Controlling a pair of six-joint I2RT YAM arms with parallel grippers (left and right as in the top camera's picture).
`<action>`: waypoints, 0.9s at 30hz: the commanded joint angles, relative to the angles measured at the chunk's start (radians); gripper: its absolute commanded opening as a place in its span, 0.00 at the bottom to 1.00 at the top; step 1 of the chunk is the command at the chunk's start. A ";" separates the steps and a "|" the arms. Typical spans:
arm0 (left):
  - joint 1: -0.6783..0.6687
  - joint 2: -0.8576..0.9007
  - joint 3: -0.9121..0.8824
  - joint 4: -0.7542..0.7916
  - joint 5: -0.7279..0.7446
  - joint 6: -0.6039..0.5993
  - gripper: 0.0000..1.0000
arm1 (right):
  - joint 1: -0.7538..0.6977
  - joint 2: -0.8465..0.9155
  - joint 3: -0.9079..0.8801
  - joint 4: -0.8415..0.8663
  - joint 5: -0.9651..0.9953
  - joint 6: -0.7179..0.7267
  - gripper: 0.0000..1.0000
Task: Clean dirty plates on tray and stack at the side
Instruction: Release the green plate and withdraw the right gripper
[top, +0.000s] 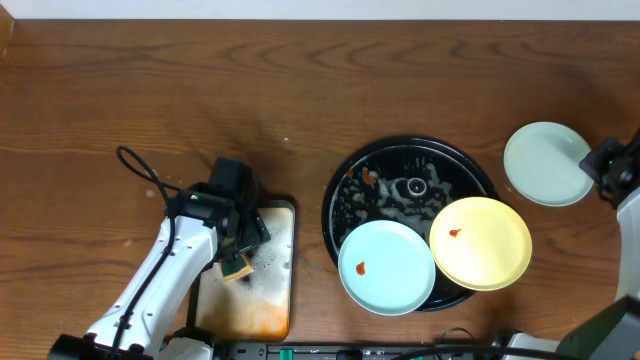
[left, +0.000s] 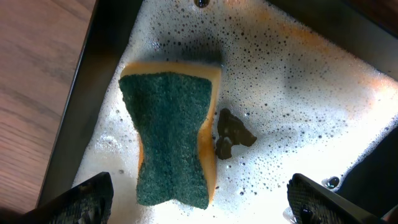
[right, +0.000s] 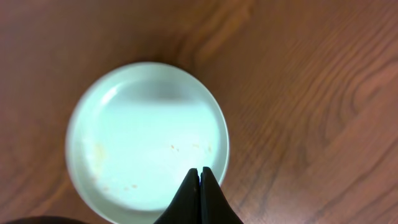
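The round black tray (top: 336, 196) sits right of centre with soapy flecks and dark bits inside. A mint-blue plate (top: 387, 267) with a red spot lies on its front edge. A pale yellow plate (top: 481, 243) with a red spot overlaps its right rim. A second mint-blue plate (top: 546, 163) lies on the table at the far right; it also shows in the right wrist view (right: 143, 137) with faint orange specks. My right gripper (right: 200, 175) is shut and empty above that plate's near rim. My left gripper (left: 199, 208) is open over the sponge (left: 171, 140).
A rectangular metal tray (top: 272, 295) full of foam and orange stains stands at the front left, holding the green-and-yellow sponge (top: 237, 267) and a small dark scrap (left: 233, 137). A black cable (top: 140, 165) loops along the left arm.
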 joint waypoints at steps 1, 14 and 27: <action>0.004 0.005 -0.001 -0.003 -0.005 0.003 0.91 | -0.005 0.036 0.012 -0.005 -0.066 0.018 0.01; 0.004 0.005 -0.001 -0.003 -0.005 0.003 0.91 | -0.005 0.322 0.012 0.087 -0.079 -0.020 0.01; 0.004 0.005 -0.001 -0.003 -0.005 0.003 0.90 | -0.054 0.285 0.012 -0.027 0.238 0.075 0.01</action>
